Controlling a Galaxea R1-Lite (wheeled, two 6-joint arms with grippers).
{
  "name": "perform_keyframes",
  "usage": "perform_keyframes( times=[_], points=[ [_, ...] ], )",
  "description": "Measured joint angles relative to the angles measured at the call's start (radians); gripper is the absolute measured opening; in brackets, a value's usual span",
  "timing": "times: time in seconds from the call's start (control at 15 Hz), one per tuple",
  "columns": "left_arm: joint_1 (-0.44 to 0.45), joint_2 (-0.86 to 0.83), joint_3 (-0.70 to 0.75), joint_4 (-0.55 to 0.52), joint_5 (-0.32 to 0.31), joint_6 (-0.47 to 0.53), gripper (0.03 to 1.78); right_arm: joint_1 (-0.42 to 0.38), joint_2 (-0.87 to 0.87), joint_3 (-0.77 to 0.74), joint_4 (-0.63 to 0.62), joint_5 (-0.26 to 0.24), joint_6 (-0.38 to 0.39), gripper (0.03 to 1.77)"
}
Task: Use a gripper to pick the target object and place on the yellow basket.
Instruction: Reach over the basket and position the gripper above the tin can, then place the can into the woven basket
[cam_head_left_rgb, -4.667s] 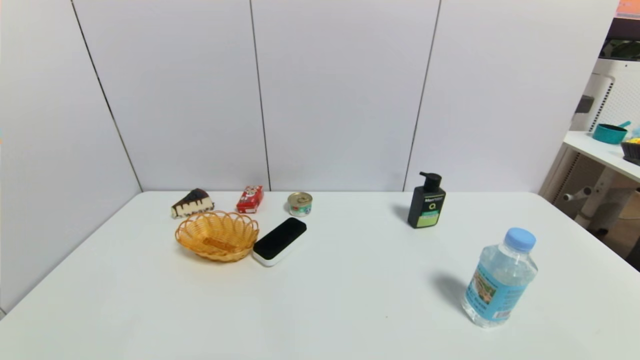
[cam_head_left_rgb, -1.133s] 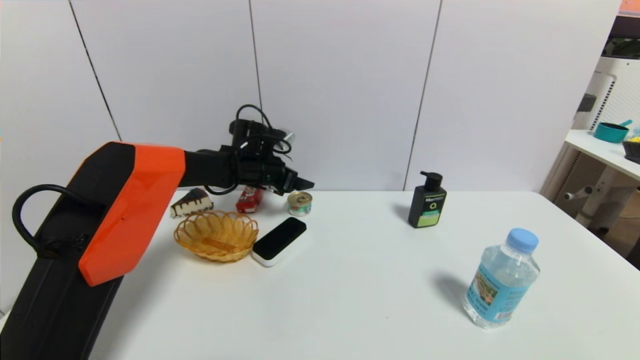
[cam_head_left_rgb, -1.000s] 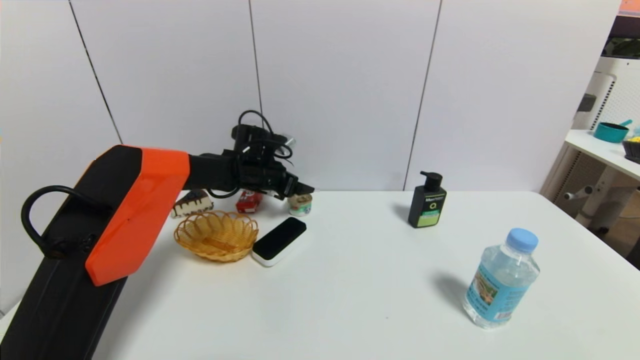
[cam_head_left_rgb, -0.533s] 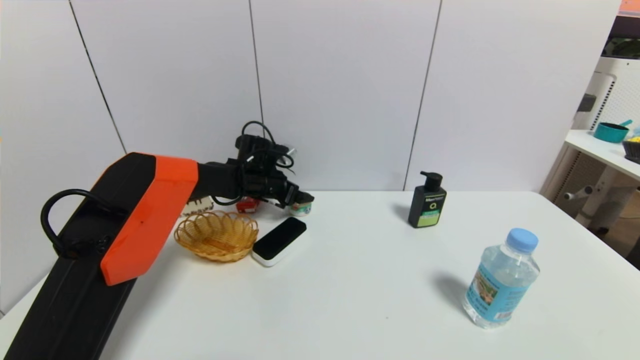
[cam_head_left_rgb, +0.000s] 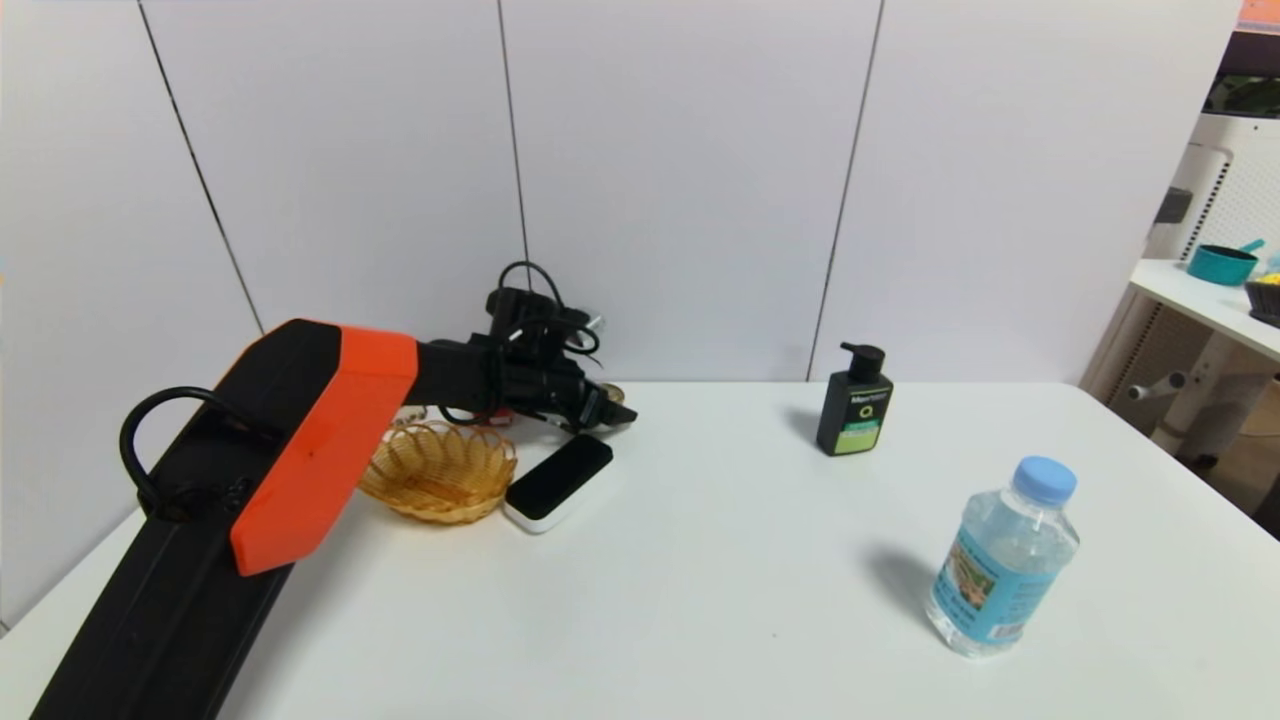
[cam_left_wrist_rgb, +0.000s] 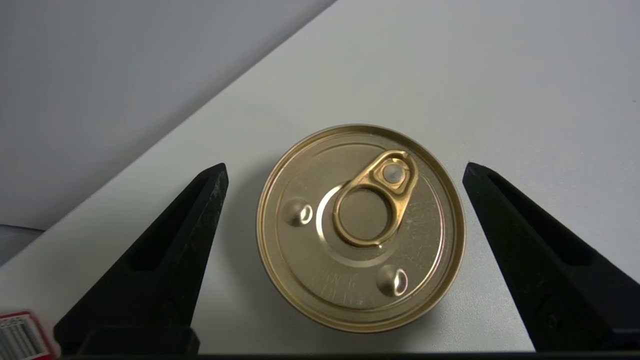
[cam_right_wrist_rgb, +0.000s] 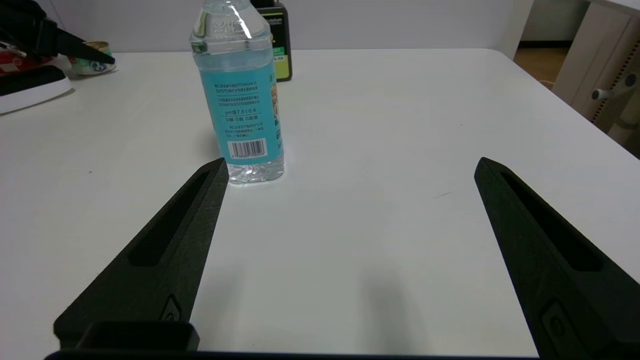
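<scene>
— How far was the task carried?

— The can (cam_left_wrist_rgb: 360, 227) sat on the worktop (cam_head_left_rgb: 700, 560), straddled by the left gripper (cam_left_wrist_rgb: 345, 172), jaws spread. Nothing was grasped; lifting and the basket (cam_head_left_rgb: 440, 470) remained.

— And the right gripper (cam_right_wrist_rgb: 350, 167)?

— Parked, jaws spread.

I read "pH值7.8±0.4" on the water bottle's (cam_right_wrist_rgb: 240, 95) blue label, above a barcode; the other print is too small for me.
</scene>
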Motion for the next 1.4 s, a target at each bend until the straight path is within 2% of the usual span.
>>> perform_keyframes(
  times=[0.27, 0.4, 0.67, 0.87, 0.93, 1.4],
  points=[
    [-0.004, 0.02, -0.006, -0.015, 0.0, 0.0, 1.69, 0.0, 0.0, 0.0, 0.0, 0.0, 0.0, 1.7],
    [-0.004, 0.034, -0.009, -0.067, 0.0, 0.001, 1.69, 0.0, 0.0, 0.0, 0.0, 0.0, 0.0, 1.7],
    [-0.004, 0.043, -0.009, -0.076, 0.0, -0.012, 1.69, 0.0, 0.0, 0.0, 0.0, 0.0, 0.0, 1.7],
    [-0.005, 0.043, -0.007, -0.074, 0.0, -0.012, 1.22, 0.0, 0.0, 0.0, 0.0, 0.0, 0.0, 1.7],
    [-0.004, 0.043, -0.006, -0.074, 0.0, -0.012, 1.18, 0.0, 0.0, 0.0, 0.0, 0.0, 0.0, 1.7],
    [-0.003, 0.028, -0.006, -0.076, 0.003, -0.016, 1.17, 0.0, 0.0, 0.0, 0.0, 0.0, 0.0, 1.7]
  ],
)
